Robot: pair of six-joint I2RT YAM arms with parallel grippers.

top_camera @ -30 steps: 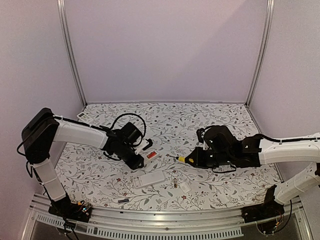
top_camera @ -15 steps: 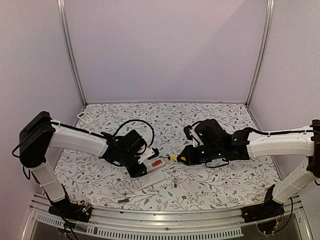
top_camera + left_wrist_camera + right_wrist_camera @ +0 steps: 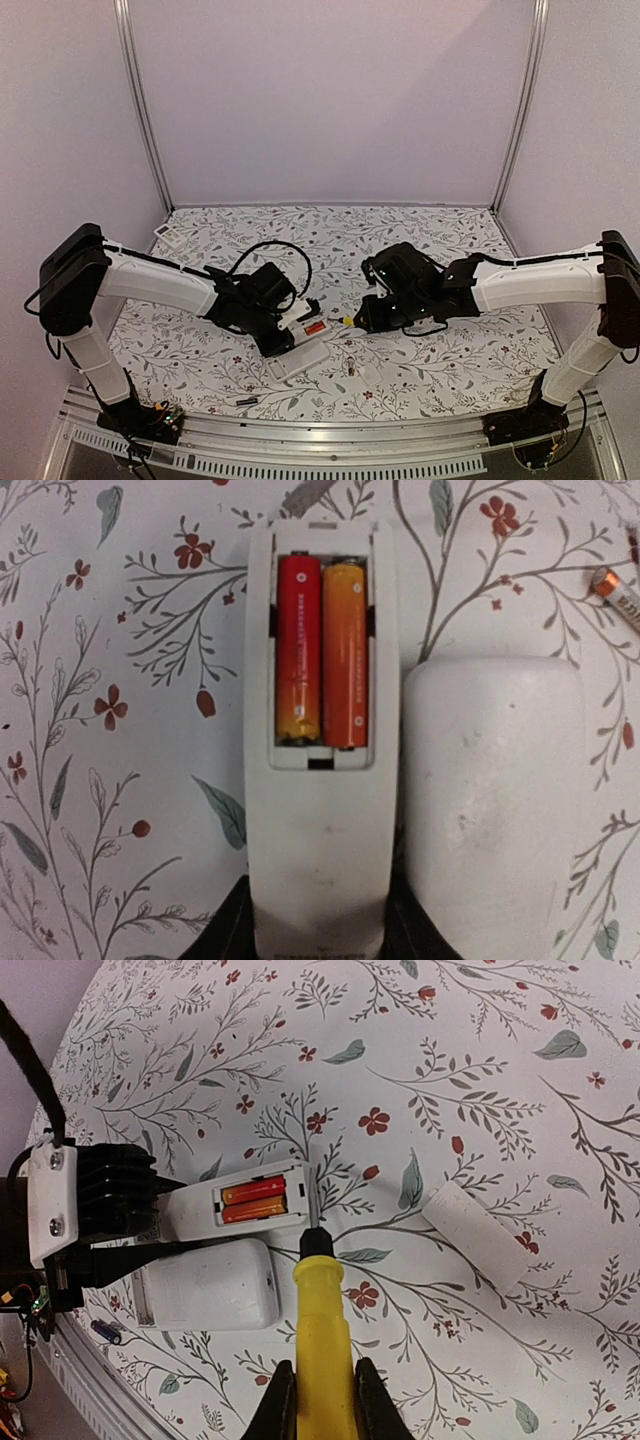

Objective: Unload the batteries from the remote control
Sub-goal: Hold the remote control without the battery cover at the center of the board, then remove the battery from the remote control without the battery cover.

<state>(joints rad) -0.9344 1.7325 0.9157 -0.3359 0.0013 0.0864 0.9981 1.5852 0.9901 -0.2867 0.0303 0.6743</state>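
Both pincers held something. The left pincer [image 3: 320, 935] squeezed the bottom end of a long white plastic remote control [image 3: 320, 830], with one dark finger on each side, at the bottom middle of the left wrist view. The remote lay flat on the flowery surface [image 3: 120, 780] with its back cover off. Two small round batteries [image 3: 298, 650], one red and one orange, sat side by side in the open slot near the top of that view. A wider white plastic remote [image 3: 495, 800] lay just beside the first one, on its right. A loose orange-tipped battery [image 3: 618, 592] lay in the upper right corner.

The right pincer [image 3: 322, 1400] was closed on the yellow handle of a screwdriver [image 3: 322, 1300], at the bottom middle of the right wrist view. Its thin dark tip pointed up at the end of the open slot, but I could not tell if it touched. A small flat white cover plate [image 3: 475, 1235] lay apart on the right. A tiny dark blue battery [image 3: 105, 1330] lay at the lower left, near the wide remote.
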